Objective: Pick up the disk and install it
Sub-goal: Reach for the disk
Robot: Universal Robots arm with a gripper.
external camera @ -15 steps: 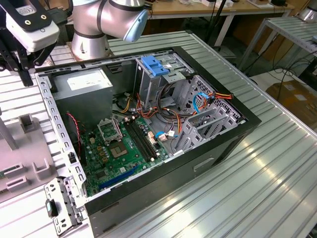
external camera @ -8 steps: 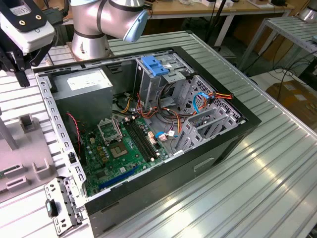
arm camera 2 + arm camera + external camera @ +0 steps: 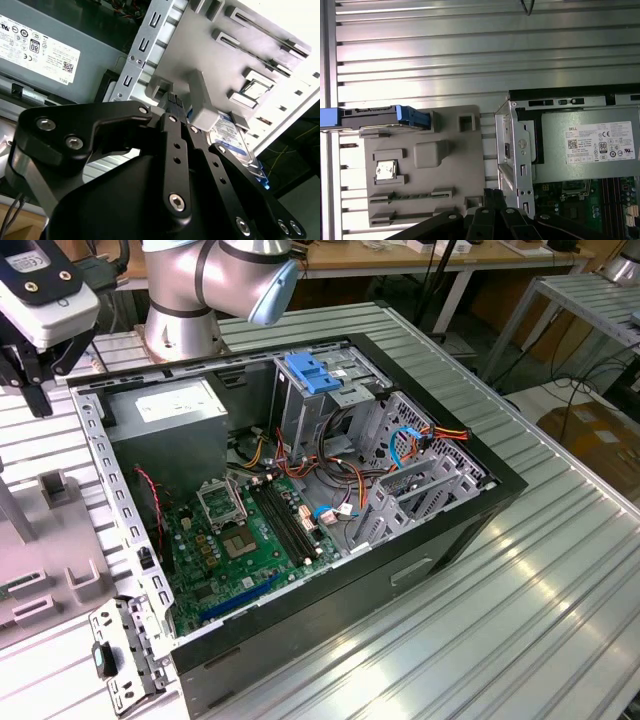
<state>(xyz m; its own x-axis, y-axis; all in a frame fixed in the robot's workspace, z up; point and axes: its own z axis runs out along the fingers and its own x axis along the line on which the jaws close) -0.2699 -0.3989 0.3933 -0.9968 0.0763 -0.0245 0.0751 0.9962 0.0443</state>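
Silver disk [image 3: 375,119] stands in grey holder [image 3: 450,170], apart from seemingly closed, empty jaws.

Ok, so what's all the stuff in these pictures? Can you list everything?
table: one, ribbed silver, under everything
computer case: one, black, open on the table
power supply: one, grey, inside the case
motherboard: one, green, case floor
handle: one, blue, atop the drive cage
tray: one, grey, on the table beside the case
disk: one, silver with blue rails, on edge in the tray
chip: one, silver, in a tray pocket
robot arm: one, silver, beyond the case
gripper: one, black, above the tray
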